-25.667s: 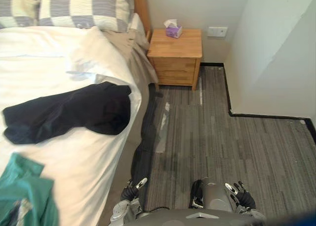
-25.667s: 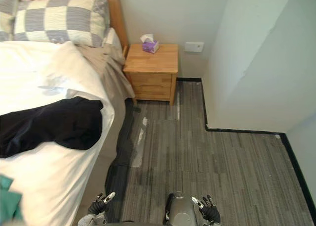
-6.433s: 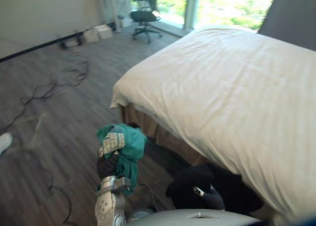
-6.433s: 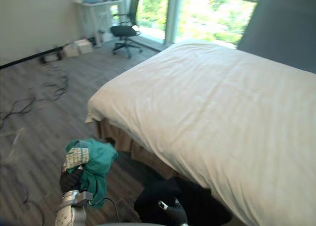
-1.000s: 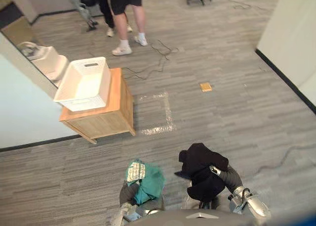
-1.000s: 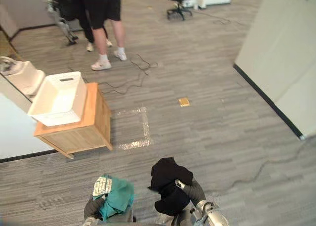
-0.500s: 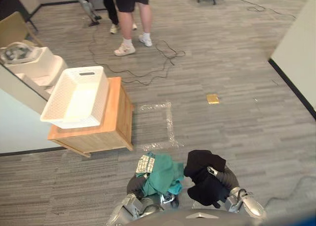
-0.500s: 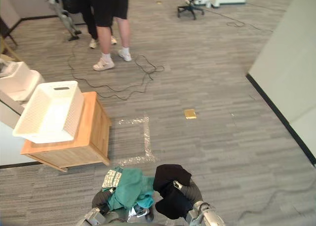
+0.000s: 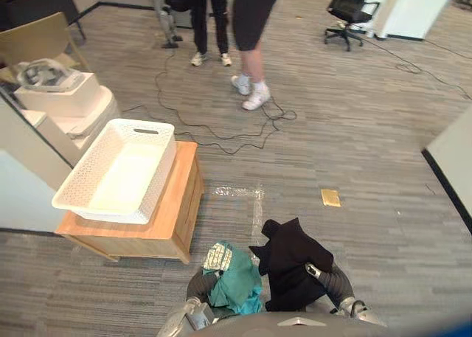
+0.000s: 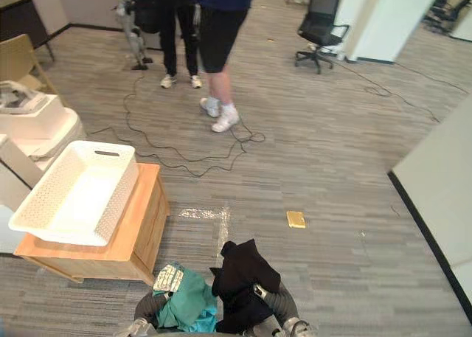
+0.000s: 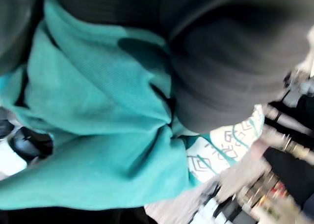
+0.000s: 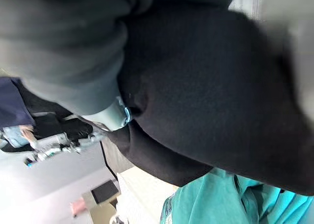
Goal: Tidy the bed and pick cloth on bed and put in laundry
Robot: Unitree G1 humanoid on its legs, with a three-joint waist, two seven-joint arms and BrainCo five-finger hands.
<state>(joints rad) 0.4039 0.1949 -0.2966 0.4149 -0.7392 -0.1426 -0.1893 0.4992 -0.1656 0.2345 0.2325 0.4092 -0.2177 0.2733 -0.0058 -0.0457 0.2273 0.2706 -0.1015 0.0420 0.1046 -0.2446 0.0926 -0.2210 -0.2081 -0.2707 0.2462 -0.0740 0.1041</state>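
Teal cloth is bunched at the left hand and carried clear of the floor, but the hand's grip is buried in the fabric and I cannot tell how it is closed. The black cloth hangs from the right hand, which is clamped onto it. The two bundles touch side by side, low before the robot. The white laundry basket stands empty on the wooden cabinet, covering most of its top and overhanging its left edge, well apart from both hands. So the picking-up looks done and the drop is left: closing on the cabinet's near right corner, lifting each cloth over the rim, and letting go. Whether the bed is tidy cannot be judged from here. Two people's legs stand farther off.
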